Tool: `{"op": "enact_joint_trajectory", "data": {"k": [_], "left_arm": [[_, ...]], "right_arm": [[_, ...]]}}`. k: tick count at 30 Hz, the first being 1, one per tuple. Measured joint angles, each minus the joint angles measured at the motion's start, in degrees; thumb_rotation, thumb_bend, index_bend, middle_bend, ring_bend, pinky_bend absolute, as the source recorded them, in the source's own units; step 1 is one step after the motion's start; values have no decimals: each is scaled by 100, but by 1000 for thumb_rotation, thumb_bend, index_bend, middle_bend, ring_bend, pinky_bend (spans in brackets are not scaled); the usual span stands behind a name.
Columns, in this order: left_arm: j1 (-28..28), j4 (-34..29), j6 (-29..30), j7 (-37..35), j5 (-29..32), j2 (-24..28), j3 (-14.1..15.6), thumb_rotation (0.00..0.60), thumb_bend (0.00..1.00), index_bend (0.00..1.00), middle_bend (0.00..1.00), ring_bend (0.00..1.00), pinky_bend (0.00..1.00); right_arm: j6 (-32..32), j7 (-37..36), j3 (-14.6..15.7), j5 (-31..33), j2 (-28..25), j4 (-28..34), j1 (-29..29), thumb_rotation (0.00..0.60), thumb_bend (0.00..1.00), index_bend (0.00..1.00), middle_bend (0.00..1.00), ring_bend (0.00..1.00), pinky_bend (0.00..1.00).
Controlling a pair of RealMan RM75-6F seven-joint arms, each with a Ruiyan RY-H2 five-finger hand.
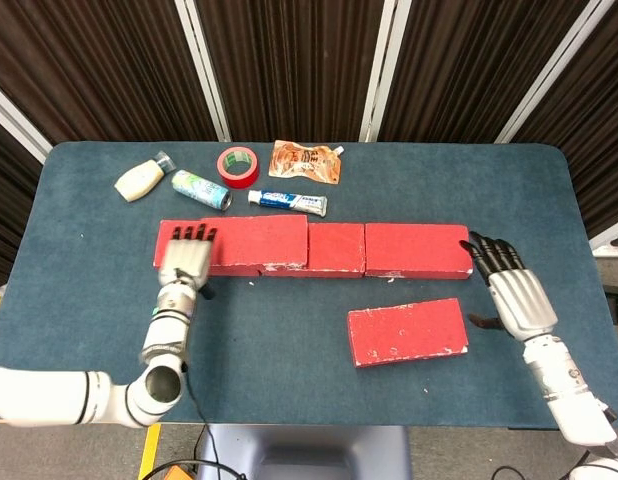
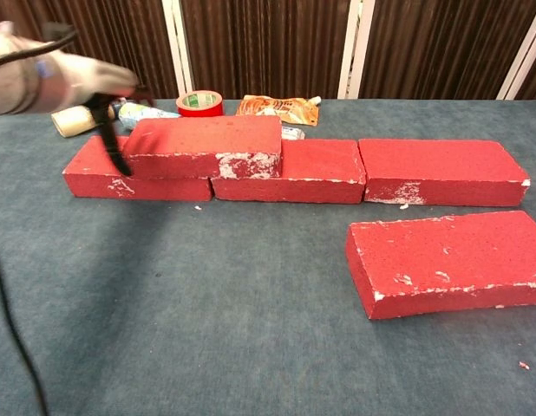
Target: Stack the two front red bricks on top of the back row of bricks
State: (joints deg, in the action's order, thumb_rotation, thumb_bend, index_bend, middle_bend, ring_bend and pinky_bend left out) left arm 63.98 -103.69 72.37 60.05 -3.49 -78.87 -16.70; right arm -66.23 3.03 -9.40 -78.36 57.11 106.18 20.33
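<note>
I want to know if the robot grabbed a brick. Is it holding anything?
No. The left hand and the right hand both hold nothing, fingers apart.

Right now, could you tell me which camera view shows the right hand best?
The head view: the right hand shows whole there, fingers spread, holding nothing, beside the right end of the back row of bricks and the loose front brick. The chest view does not show it at all.

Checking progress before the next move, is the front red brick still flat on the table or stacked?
Flat on the table. The front red brick lies on the blue cloth, apart from the back row, neither hand touching it.
</note>
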Motion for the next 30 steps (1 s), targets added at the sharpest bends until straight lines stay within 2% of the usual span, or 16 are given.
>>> {"op": "enact_joint_trajectory", "data": {"k": [2, 8, 14, 20, 24, 27, 30], "left_arm": [[-200, -55, 28, -176, -248, 91, 192, 600, 183, 0, 0, 0, 0], [-693, -156, 76, -811, -864, 302, 456, 600, 232, 0, 0, 0, 0], [-1039, -281, 295, -1371, -1575, 406, 592, 600, 269, 0, 0, 0, 0], [-1564, -301, 807, -2064, -3055, 485, 817, 600, 268, 0, 0, 0, 0], [-1903, -163, 1037, -2440, -3930, 518, 986, 600, 268, 0, 0, 0, 0], [-2172, -36, 1081, -2678, -4248, 532, 1091, 600, 267, 0, 0, 0, 0], [-2283, -10, 953, -2792, -4209, 554, 1084, 600, 266, 0, 0, 0, 0]], "right_arm": [[198, -43, -28, 63, -252, 307, 94, 600, 0, 0, 32, 2, 0], [185, 383, -5, 164, -396, 1038, 142, 600, 0, 0, 32, 2, 0], [42, 1396, 219, 264, -103, 1406, 116, 600, 0, 0, 32, 2, 0], [149, 2002, 613, 430, 634, 1332, 125, 600, 0, 0, 32, 2, 0], [279, 2180, 724, 583, 967, 1099, 183, 600, 0, 0, 30, 0, 0], [406, 2284, 791, 723, 1088, 1026, 242, 600, 0, 0, 23, 0, 0], [559, 2349, 818, 909, 1085, 1031, 332, 600, 0, 0, 14, 0, 0]]}}
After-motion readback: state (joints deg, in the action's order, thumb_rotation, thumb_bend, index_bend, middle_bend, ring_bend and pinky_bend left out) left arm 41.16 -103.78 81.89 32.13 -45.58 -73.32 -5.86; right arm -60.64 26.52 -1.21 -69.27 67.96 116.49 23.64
